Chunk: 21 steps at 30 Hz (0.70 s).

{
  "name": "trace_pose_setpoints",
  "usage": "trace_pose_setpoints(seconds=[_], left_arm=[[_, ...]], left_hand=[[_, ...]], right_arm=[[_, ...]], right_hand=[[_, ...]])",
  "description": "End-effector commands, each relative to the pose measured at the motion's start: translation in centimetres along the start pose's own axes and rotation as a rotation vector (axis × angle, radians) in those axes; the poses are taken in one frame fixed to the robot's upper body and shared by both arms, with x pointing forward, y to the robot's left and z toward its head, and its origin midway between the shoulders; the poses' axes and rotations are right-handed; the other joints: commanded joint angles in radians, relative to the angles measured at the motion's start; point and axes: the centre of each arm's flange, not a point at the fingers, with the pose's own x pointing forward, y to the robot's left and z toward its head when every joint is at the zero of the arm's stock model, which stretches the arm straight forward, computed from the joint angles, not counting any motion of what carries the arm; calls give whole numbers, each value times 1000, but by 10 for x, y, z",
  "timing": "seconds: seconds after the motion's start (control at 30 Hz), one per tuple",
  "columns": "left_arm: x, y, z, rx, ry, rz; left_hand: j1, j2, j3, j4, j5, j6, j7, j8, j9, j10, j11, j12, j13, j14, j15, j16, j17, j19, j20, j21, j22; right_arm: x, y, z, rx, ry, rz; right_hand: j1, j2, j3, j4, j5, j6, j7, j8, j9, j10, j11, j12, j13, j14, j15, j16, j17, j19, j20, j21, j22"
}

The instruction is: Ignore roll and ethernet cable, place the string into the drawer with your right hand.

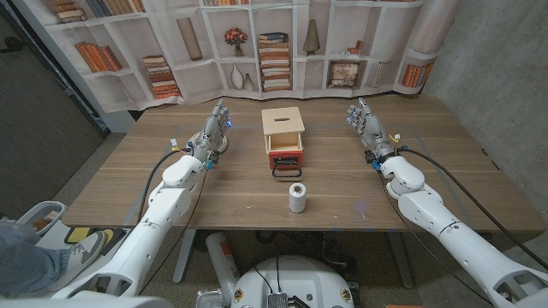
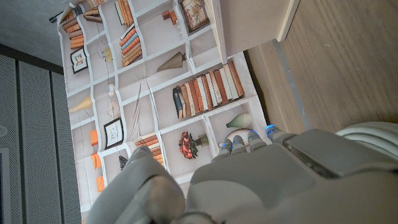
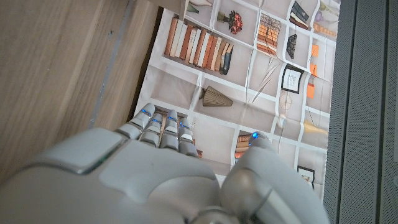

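Left arm: extended forward from the lower left; left hand (image 1: 211, 128) held upright, fingers (image 1: 219, 111) apart, nothing held. Right arm: extended forward from the lower right; right hand (image 1: 366, 127) held upright, fingers (image 1: 359, 110) apart, nothing held.

Drawer (image 1: 283, 137) mid-table, roll (image 1: 297, 198) before it; hands flanking

Seen from behind along its back: right hand (image 3: 155, 180), pale grey, holding nothing, fingers (image 3: 163, 129) curled a little forward with blue lights at the tips, thumb (image 3: 261, 163) set apart from them. Just beside the hand, bare wooden table (image 3: 62, 68), ending at a straight far edge. Beyond that edge, a printed bookshelf backdrop (image 3: 249, 68) with rows of books, a flower vase and framed pictures.
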Motion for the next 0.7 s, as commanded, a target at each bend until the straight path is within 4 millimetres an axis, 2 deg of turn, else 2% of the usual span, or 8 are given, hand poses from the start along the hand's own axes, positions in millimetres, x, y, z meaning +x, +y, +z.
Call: trace_pose_setpoints(seconds=[0.03, 0.5, 0.7], left_arm=[[-1, 2, 0, 2, 4, -5], [4, 5, 0, 10, 9, -2], [5, 3, 2, 12, 7, -5]], left_hand=[[14, 0, 1, -9, 5, -63, 5, 5, 3, -62, 0, 4, 2, -110, 3, 7, 2, -131, 2, 5, 6], [20, 4, 0, -11, 8, -62, 6, 5, 3, -60, 2, 5, 2, -108, 3, 7, 2, -132, 4, 6, 6], [22, 5, -1, -12, 9, -61, 6, 5, 3, -60, 1, 5, 2, -106, 3, 8, 2, -133, 5, 6, 6]], right_arm=[[-12, 10, 8, -21, -32, 24], [-24, 14, 8, -27, -26, 63], [-30, 16, 10, -23, -40, 69]], right_hand=[[15, 2, 3, -8, 6, 14, -1, 9, 6, 9, -3, 4, 2, 7, 1, 5, 3, 12, -7, -3, 3], [21, 2, 3, -14, 5, 16, -2, 8, 6, 18, -3, 5, 3, 14, 2, 5, 3, 21, -7, -6, 3], [28, 2, 3, -21, 4, 25, -1, 10, 6, 45, -2, 12, 3, 28, -5, 7, 3, 35, -10, -8, 4]])
